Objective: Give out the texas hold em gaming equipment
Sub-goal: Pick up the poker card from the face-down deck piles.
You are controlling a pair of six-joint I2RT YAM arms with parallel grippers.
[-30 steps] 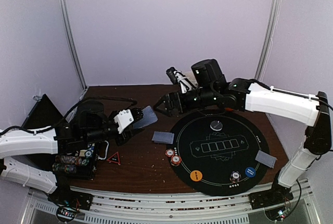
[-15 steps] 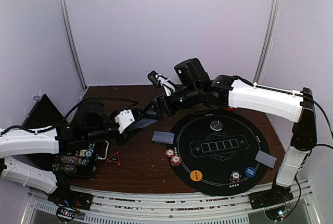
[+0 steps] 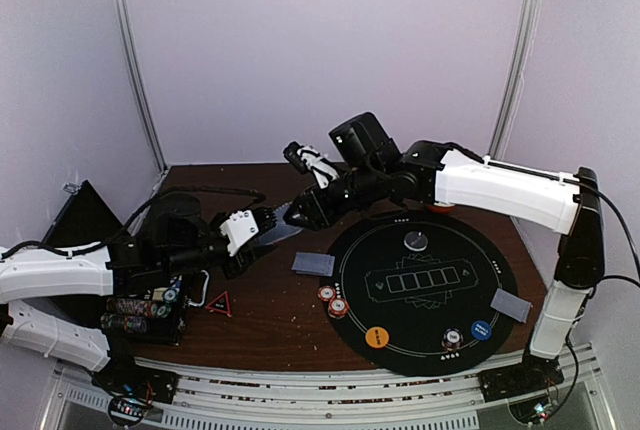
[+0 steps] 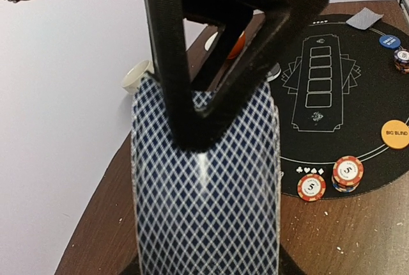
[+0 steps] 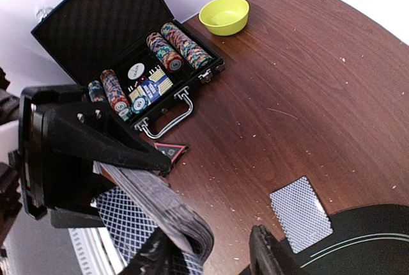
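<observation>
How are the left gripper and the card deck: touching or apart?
Touching. Right wrist view: a finger of the left gripper lies directly on the card deck, no gap.

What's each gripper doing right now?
Left gripper: closed on the card deck.
Right gripper: jaws straddle the deck's end; grip cannot be told.

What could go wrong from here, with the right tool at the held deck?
1. The right tool sits at the end of the deck that the left tool clamps; it may pinch several cards instead of one.
2. The deck looks bowed with splayed edges in the right wrist view, so a tug could spill cards onto the table.
</observation>
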